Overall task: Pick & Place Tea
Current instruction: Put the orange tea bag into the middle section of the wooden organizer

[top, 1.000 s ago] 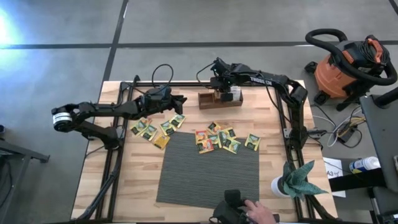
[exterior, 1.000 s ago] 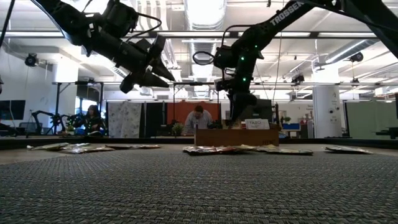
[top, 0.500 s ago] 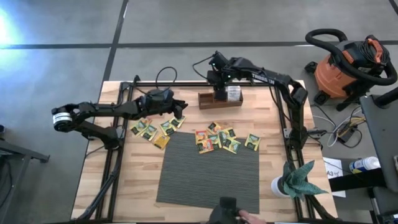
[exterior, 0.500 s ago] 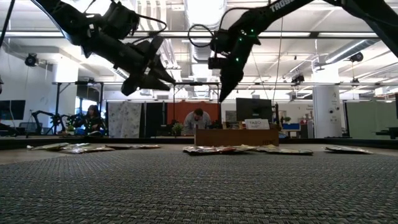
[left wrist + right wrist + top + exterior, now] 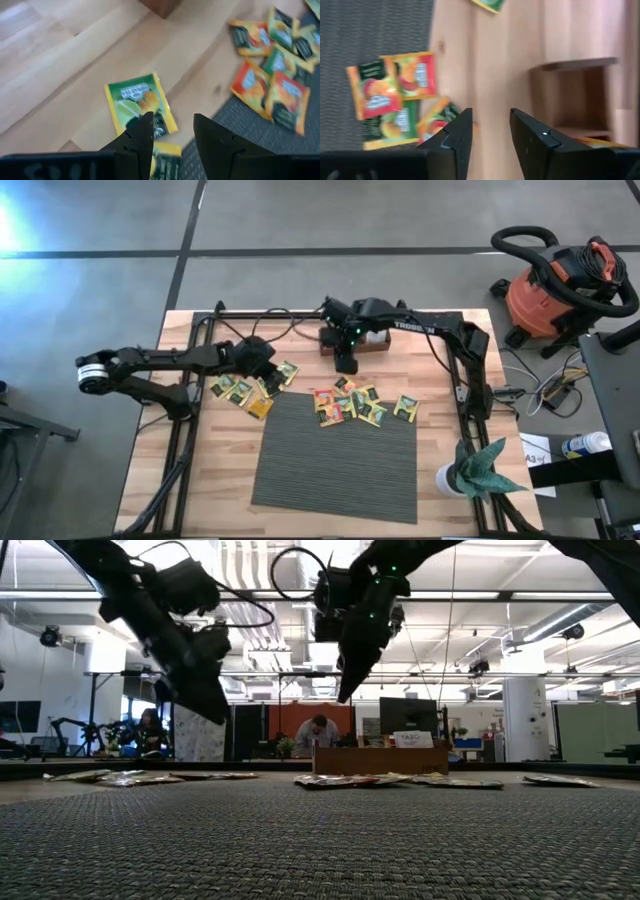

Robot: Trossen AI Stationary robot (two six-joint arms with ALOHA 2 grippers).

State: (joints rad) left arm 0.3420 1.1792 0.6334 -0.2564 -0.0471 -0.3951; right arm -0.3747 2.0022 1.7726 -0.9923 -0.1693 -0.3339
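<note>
Two tea clusters [image 5: 350,402], wooden table [image 5: 440,430], grey mat [image 5: 335,450]

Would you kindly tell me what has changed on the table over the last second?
The right gripper rose from the brown wooden tray and swung toward the central pile of square tea sachets, empty. The left gripper dropped toward the left sachets. Sachets and grey mat stayed put.

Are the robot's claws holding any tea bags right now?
No. The left claw is open and empty above a green tea bag. The right claw is open and empty too, between the wooden tray and the tea pile.
</note>
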